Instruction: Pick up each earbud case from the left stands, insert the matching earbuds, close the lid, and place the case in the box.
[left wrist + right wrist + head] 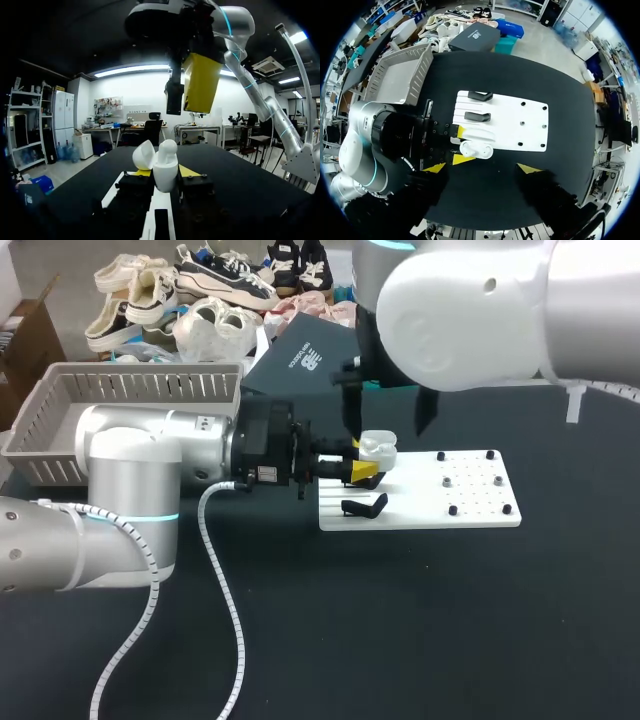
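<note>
The grey basket (pixel 130 390) sits far left. The left gripper (pixel 360 460) pinches the open earbud case (pixel 378 447) over the white board's (pixel 430 505) left edge, with a black stand (pixel 365 506) just nearer. The right gripper (pixel 481 168) hangs overhead, fingers spread wide.

White board (pixel 510 125): being borne flat on the black table (pixel 555 190).

Two black stands (pixel 480 95): being carried on the board, at its end nearest the grey basket (pixel 400 75). Small dark pegs (pixel 522 104) are being carried at the board's opposite end.

Earbud case (pixel 476 149), white, lid open: being held over the board's long edge, at the stands' end.

Left gripper (pixel 460 145): its yellow fingers (pixel 457 131) are being pressed on the case from two sides. Its silver arm (pixel 365 135) is being extended toward the board from the basket's side.

Right gripper (pixel 482 169): its yellow tips are being held wide apart just off the board's long edge, clear of the case.
</note>
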Robot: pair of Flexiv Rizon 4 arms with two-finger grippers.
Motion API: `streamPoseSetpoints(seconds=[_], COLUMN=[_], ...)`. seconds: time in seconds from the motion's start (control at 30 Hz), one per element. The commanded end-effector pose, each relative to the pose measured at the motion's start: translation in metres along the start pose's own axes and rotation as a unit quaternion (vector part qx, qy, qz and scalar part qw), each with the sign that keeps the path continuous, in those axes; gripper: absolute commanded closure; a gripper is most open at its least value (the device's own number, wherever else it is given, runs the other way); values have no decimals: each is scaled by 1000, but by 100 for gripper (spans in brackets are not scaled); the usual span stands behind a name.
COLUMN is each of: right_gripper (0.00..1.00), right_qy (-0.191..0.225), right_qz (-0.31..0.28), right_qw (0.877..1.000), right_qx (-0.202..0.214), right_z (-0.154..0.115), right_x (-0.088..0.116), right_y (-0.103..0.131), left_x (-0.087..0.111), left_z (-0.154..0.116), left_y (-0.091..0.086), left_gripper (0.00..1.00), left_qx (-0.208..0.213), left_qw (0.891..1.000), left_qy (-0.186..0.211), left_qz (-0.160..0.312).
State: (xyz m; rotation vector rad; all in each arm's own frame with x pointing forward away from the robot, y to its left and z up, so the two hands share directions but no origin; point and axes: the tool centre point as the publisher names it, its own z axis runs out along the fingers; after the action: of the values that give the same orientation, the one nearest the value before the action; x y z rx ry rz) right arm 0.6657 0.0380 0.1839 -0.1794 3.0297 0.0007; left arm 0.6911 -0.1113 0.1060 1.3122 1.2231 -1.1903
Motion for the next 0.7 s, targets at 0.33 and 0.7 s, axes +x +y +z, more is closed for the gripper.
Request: streamPoseSetpoints(seconds=[0.33, 0.7], right_gripper=[12, 14], right_qy=[11, 20], right_qz=[16, 21], right_qw=[1000, 1000], right_qx=[5, 2], right_z=[13, 22], right_x=[12, 5], right_y=[-21, -23], left_x=[0, 0], left_z=[0, 0], left_y=[0, 0], left_gripper=[100, 100], left_qx=[0, 0], left_qw=[1000, 1000], left_qy=[0, 0], left_qz=[0, 0])
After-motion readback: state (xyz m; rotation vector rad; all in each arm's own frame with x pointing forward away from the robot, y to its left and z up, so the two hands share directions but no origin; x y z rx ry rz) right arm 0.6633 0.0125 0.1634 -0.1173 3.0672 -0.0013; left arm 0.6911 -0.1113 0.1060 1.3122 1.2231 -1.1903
